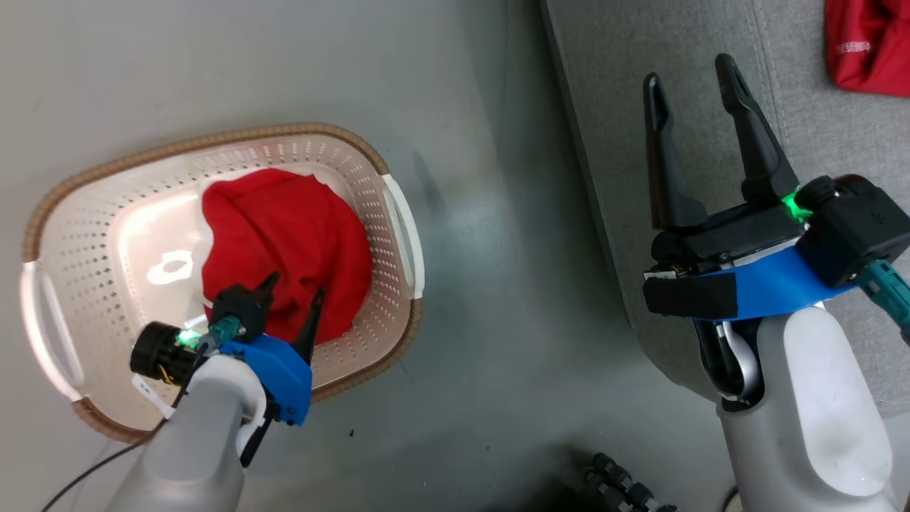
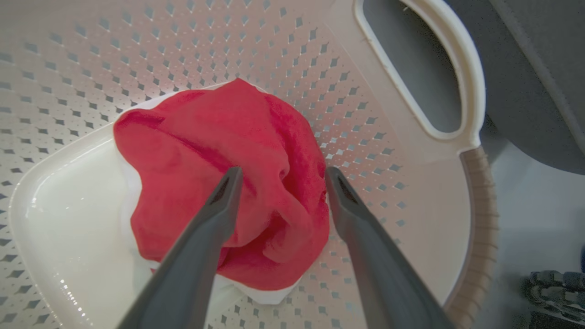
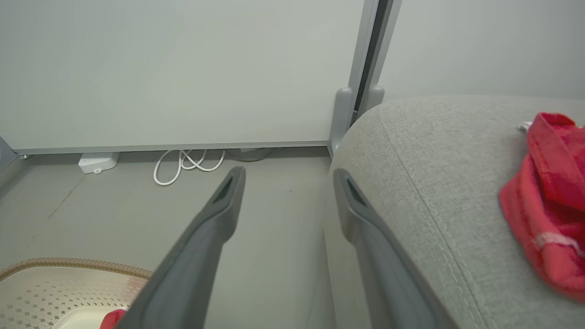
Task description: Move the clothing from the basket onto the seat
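Note:
A crumpled red garment (image 1: pixel 284 242) (image 2: pixel 219 183) lies in the cream basket (image 1: pixel 92 277) (image 2: pixel 402 151) on the floor. My left gripper (image 1: pixel 295 291) (image 2: pixel 281 176) hovers open just above it, its fingers straddling the near folds without pinching them. A second red garment (image 1: pixel 867 43) (image 3: pixel 544 201) rests on the grey seat (image 1: pixel 625 107) (image 3: pixel 434 151). My right gripper (image 1: pixel 693 75) (image 3: pixel 288 176) stands open and empty over the seat's left edge, well apart from that garment.
The basket's white handle (image 2: pixel 457 73) and brown rim (image 1: pixel 213 139) lie close to my left fingers. Grey floor (image 1: pixel 498 284) separates basket and seat. White cables (image 3: pixel 187 162) lie along the wall. Dark cabling (image 1: pixel 625 483) sits near my base.

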You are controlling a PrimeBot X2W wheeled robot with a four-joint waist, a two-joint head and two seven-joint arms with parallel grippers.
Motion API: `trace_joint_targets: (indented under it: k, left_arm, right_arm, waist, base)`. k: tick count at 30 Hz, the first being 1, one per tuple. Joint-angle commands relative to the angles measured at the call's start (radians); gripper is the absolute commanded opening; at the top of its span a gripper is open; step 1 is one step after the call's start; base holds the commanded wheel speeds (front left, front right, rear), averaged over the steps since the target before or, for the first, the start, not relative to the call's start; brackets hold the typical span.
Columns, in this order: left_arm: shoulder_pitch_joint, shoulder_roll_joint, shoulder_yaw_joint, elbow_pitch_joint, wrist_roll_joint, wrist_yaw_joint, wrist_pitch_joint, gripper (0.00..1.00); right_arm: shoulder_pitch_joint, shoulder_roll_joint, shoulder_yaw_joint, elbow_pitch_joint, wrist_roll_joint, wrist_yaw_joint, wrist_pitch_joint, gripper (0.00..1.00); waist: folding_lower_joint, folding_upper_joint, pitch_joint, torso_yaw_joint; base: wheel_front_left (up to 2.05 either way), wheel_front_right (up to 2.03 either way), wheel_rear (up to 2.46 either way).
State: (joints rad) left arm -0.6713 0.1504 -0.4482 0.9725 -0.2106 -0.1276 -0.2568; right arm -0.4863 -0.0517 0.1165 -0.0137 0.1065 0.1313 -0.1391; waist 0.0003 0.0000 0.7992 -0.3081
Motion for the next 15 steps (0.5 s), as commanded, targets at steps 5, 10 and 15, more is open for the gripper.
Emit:
trace_joint_targets:
  k: [5, 10, 15]
  left_arm:
    - [-0.077, 0.024, -0.006, 0.073, 0.001, 0.005, -0.003, 1.00]
    - [-0.115, 0.028, 0.007, 0.132, -0.010, 0.034, -0.002, 1.00]
    - [-0.157, 0.026, -0.001, 0.200, -0.012, 0.040, 0.028, 0.00]
  right_arm:
    - [-0.032, 0.002, 0.032, 0.006, 0.025, -0.001, -0.024, 1.00]
    - [-0.023, 0.002, 0.054, 0.015, 0.050, -0.001, -0.042, 1.00]
    - [-0.022, 0.002, 0.067, 0.030, 0.066, -0.001, -0.055, 1.00]
  waist:
    - [-0.0003, 0.0000, 0.081, -0.046]
    - [-0.0003, 0.0000, 0.105, -0.065]
    - [-0.0003, 0.0000, 0.120, -0.075]
  base:
    - [0.00, 0.00, 0.00]
    - [0.00, 0.00, 0.00]
    - [0.00, 0.00, 0.00]
